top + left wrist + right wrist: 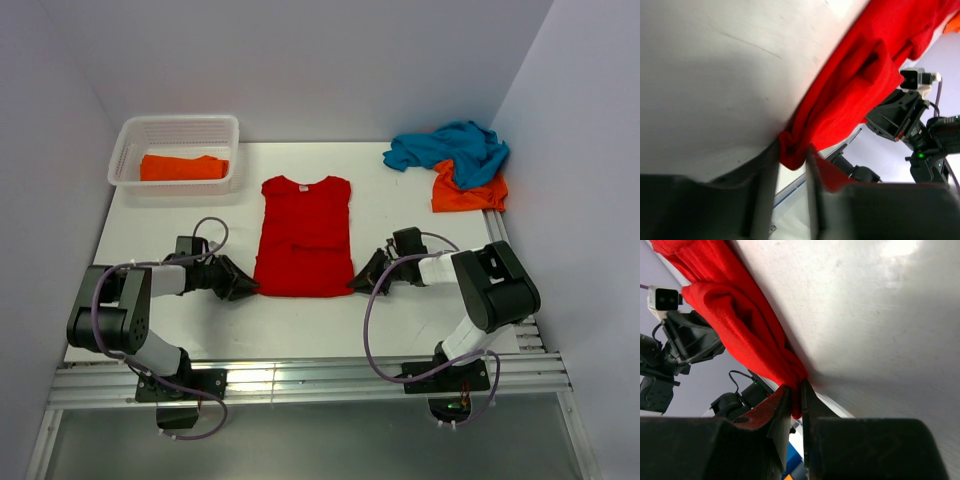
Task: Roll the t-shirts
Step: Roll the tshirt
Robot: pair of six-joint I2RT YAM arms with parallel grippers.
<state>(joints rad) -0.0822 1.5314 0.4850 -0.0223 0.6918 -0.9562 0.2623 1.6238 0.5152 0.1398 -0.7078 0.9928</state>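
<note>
T-shirt (303, 235) corners between left and right jaws

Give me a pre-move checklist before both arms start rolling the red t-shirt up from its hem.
1. Right gripper pinches a hem corner of the red t-shirt: ok.
2. Left gripper has the other hem corner between its fingers; firm grip: cannot tell.
3. Shirt lies flat and straight on the table: ok.
4. Both grippers sit level along the hem: ok.
5. Path toward the collar is free of the white basket, teal t-shirt and orange t-shirt: ok.
</note>
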